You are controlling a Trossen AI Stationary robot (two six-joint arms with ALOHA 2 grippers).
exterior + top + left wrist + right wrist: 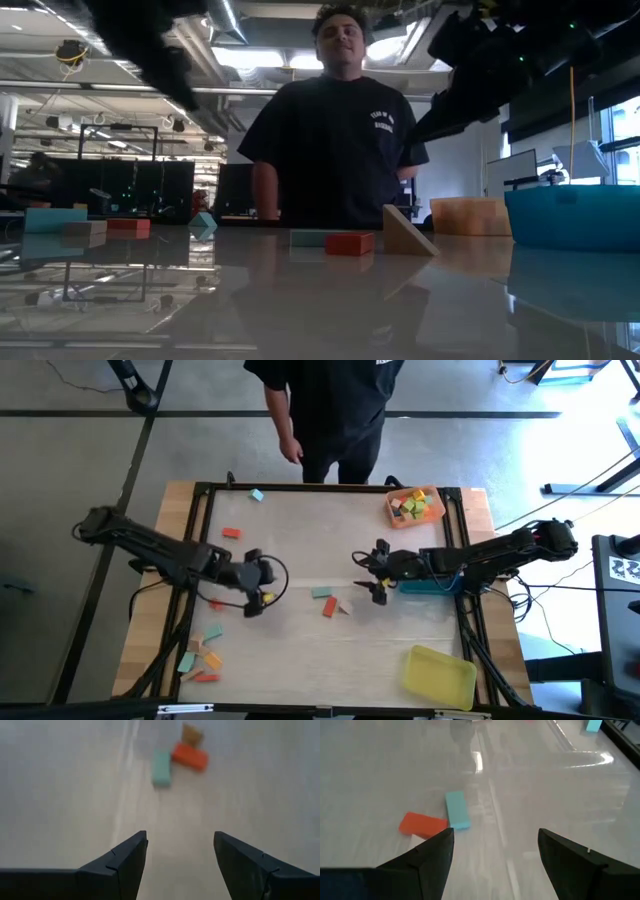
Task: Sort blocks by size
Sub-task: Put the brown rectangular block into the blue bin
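Observation:
A teal bar (321, 592) and a red-orange bar (329, 608) lie flat and a tan wedge (343, 606) stands on edge, together near the table's middle. The bar (308, 238), the red one (348, 242) and the wedge (408, 232) also show in the low view. My left gripper (264, 586) hovers left of them, open and empty (180, 855). To their right my right gripper (364, 576) hovers open, nothing between its fingers (495, 855). Other blocks lie apart: a red one (231, 532), a teal one (257, 495), and several at the near left (200, 656).
An orange tray (392, 510) with several blocks stands at the far right. A blue tray (428, 588) sits under my right arm, a yellow tray (438, 675) at the near right. A person (330, 410) stands behind the far edge.

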